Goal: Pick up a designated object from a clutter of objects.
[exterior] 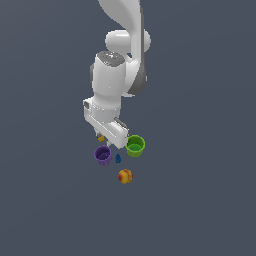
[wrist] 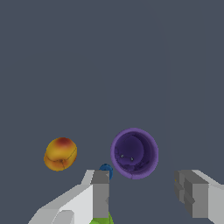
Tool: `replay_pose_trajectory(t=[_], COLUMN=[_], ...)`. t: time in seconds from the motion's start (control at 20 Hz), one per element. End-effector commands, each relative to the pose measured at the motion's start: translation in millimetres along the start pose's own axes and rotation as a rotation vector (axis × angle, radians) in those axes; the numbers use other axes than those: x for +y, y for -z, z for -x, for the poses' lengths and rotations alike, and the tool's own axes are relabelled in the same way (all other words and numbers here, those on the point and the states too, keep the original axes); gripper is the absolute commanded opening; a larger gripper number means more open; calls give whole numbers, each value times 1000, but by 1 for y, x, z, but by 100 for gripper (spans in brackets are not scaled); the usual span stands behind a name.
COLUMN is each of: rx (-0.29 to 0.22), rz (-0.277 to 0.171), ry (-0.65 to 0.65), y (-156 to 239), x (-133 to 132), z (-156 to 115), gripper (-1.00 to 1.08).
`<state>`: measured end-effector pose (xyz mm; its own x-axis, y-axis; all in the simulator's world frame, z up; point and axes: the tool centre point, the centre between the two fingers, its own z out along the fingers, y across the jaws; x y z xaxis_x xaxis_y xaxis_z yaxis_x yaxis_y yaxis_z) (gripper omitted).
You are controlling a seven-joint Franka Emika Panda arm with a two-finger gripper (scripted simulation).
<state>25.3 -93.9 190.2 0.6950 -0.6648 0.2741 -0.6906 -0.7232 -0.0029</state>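
In the wrist view the arm's white two-fingered gripper (wrist: 146,192) is spread wide with nothing between its fingers (wrist: 100,194). The small purple ribbed cup (wrist: 134,153) stands upright on the dark grey floor, mouth up, just ahead of the gap and nearer one finger than the other, so the coming move looks like a short advance and descent to straddle it. A tiny blue piece (wrist: 106,170) sits touching or just beside that finger's tip. Farther off lies the orange-red round fruit (wrist: 61,153); the bright green cup (exterior: 135,145) stands on the gripper's other side
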Motion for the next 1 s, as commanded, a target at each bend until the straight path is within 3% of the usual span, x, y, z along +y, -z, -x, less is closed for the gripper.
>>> replay_pose_trajectory(t=[0.0,0.95], rx=[15,89], rz=[0,-34], ry=[-50,-382], y=[-11,-74], x=[5,42], z=[2,27], gripper=[28,28])
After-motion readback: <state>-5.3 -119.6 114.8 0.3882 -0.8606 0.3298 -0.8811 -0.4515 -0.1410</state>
